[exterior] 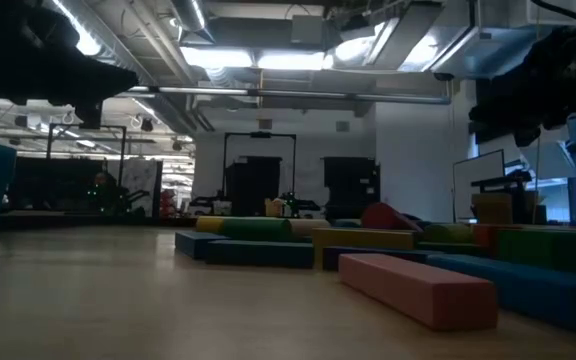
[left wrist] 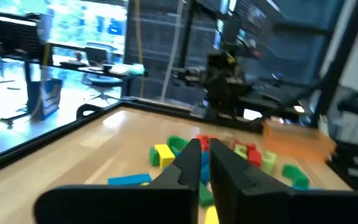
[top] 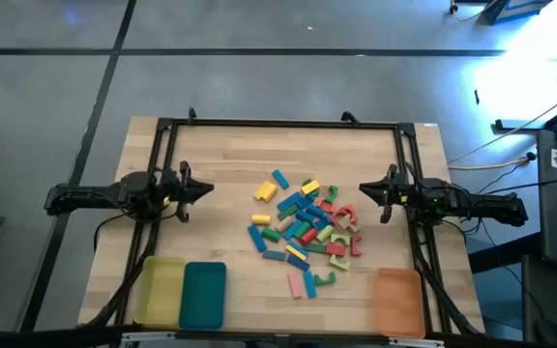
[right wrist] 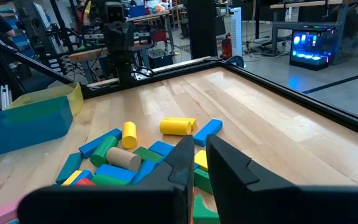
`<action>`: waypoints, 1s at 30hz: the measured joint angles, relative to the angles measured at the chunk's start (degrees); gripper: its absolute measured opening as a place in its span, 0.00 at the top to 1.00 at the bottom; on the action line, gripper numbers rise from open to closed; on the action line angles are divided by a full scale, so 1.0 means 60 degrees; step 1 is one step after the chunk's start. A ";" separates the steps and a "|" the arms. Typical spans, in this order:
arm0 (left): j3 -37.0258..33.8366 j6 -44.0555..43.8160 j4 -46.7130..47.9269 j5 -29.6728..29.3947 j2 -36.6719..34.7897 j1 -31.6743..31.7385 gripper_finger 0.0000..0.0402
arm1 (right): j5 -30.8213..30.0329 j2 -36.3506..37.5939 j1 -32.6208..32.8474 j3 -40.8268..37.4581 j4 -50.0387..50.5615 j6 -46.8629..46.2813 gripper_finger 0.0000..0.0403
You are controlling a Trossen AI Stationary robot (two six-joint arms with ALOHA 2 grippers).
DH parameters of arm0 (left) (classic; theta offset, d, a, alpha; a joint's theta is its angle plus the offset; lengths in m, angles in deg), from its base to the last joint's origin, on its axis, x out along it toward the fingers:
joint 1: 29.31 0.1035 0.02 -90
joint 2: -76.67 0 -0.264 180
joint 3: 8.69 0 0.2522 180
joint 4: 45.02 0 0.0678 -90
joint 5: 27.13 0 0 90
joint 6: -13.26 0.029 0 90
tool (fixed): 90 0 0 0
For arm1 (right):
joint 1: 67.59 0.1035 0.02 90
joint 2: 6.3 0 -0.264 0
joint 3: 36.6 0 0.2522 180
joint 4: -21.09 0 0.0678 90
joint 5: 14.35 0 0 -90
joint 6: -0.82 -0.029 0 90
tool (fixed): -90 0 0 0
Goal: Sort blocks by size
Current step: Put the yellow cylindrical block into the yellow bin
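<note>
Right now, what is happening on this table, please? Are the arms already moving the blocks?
Nothing is being handled at this moment. The blocks lie in one mixed pile in the middle of the wooden table. The left gripper and the right gripper are both shut and empty, one on each side of the pile. The yellow tray, the teal tray and the orange tray along the near edge hold no blocks, so no sorting shows yet.

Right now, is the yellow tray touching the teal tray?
Touching. The high view shows the yellow tray and teal tray side by side, edges meeting with no wood between.
</note>
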 joint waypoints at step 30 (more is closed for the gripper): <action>0.2577 0.0304 -0.2090 -0.0694 0.5380 0.0000 0.69 | -0.1078 0.0000 0.0001 -0.0018 -0.0780 -0.0008 0.53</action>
